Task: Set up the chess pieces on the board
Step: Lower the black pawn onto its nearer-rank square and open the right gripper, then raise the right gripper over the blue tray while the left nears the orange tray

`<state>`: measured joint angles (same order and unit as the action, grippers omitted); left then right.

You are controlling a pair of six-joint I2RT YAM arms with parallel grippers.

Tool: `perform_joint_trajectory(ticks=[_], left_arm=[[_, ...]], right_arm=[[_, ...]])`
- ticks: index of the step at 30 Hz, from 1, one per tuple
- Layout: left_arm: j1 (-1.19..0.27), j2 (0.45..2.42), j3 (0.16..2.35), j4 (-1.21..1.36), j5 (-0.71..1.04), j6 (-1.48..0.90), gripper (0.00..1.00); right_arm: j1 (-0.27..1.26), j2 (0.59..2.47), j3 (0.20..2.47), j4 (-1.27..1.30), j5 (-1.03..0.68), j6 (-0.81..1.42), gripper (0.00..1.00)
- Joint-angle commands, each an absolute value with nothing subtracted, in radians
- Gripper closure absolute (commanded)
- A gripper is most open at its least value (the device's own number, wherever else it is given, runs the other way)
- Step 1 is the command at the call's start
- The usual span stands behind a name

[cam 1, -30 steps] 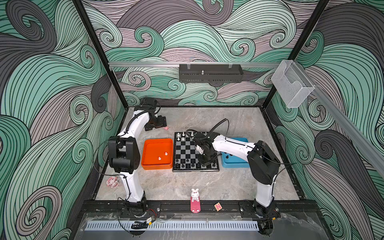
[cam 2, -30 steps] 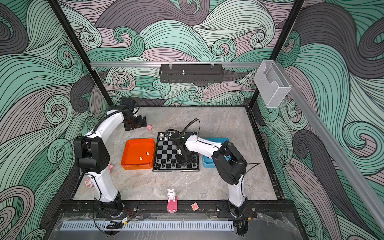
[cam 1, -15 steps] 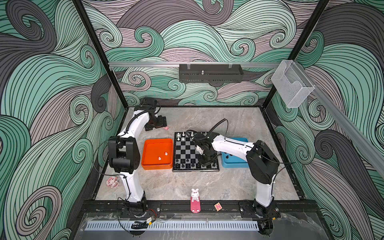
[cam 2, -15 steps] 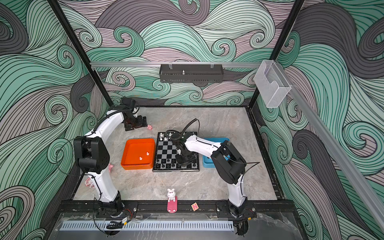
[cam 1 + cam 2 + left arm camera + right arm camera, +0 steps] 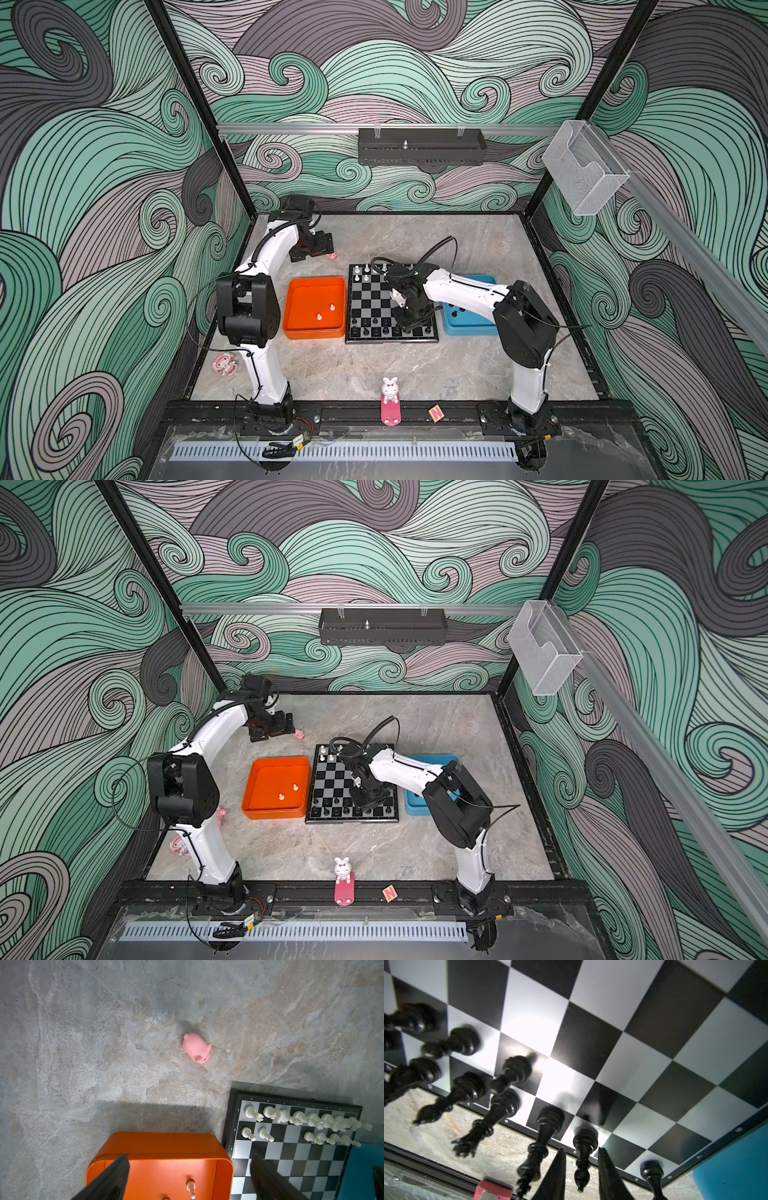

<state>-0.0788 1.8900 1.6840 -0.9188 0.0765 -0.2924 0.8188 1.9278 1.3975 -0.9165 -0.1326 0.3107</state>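
Note:
The board (image 5: pixel 370 299) lies mid-table between an orange tray (image 5: pixel 313 286) and a blue tray (image 5: pixel 469 330). White chess pieces (image 5: pixel 301 1120) fill much of its two far rows, and black ones (image 5: pixel 376 330) stand along the near rows. Two white pawns (image 5: pixel 325 311) lie in the orange tray. My right gripper (image 5: pixel 581 1150) is low over the near edge, open, with a finger on each side of an upright black bishop (image 5: pixel 585 1136) and a gap on both sides. My left gripper (image 5: pixel 189 1157) hangs open and empty beyond the orange tray's far edge.
A pink pig toy (image 5: pixel 197 1047) lies on the table beside the left gripper. A white bunny (image 5: pixel 390 388) on a pink stand and a small red block (image 5: pixel 435 412) sit at the front rail. A pink figurine (image 5: pixel 224 363) lies by the left arm's base. Black pieces (image 5: pixel 457 311) rest in the blue tray.
The right gripper's jaws have parted from the black bishop, which stands on its square. Neither arm has visibly shifted.

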Motion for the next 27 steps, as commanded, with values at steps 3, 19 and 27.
perform_joint_trajectory(ticks=[3,19,27], left_arm=[[-0.075,1.903,1.683,-0.92,0.089,-0.296,0.07],[-0.075,1.894,1.684,-0.922,0.082,-0.292,0.07],[-0.075,1.89,1.678,-0.916,0.078,-0.298,0.06]], right_arm=[[0.818,1.884,1.424,-0.933,-0.126,0.318,0.7],[0.786,1.84,1.48,-0.955,-0.047,0.294,0.58],[0.651,1.779,1.515,-0.941,-0.032,0.272,0.48]])
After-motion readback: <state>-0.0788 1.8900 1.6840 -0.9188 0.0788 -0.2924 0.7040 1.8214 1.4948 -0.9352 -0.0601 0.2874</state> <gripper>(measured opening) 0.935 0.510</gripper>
